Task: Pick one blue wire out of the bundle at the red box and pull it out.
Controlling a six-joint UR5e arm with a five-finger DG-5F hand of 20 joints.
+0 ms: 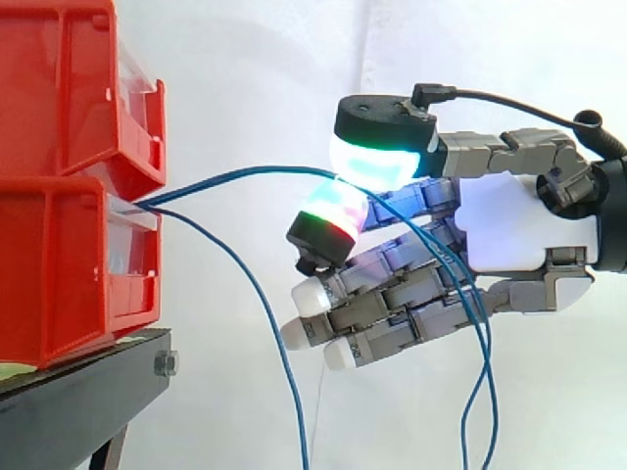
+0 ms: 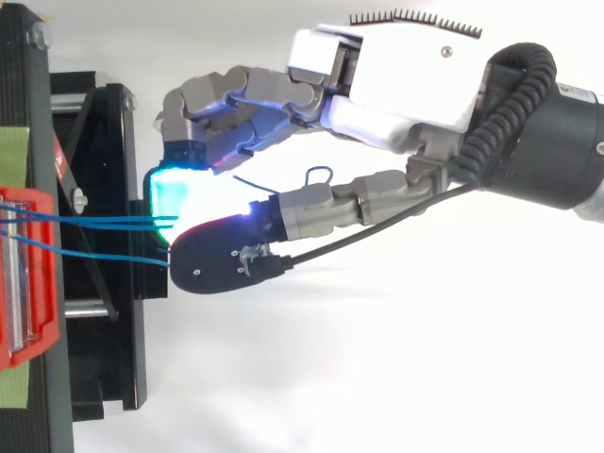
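Side view: the hand (image 1: pixel 509 220) pinches two thin blue wires (image 1: pixel 245 171) between two glowing pads, its other fingers loosely bent. The wires lead from the glossy plastic red box (image 1: pixel 59 274); a third blue wire (image 1: pixel 270 325) hangs slack.

Top view: smooth strands cross the black stand (image 2: pixel 104 142) to the pads. Judgement: the grasp is made, and a steady pull away from the box comes next.

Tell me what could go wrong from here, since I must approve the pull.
1. The robot hand pinches the two blue wires only between two glowing pads, so they may slip out under tension.
2. In the top view a neighbouring wire runs close beside them to the pads, so it might get dragged along.
3. The wires' slack tails hang across the other fingers and could snag there.
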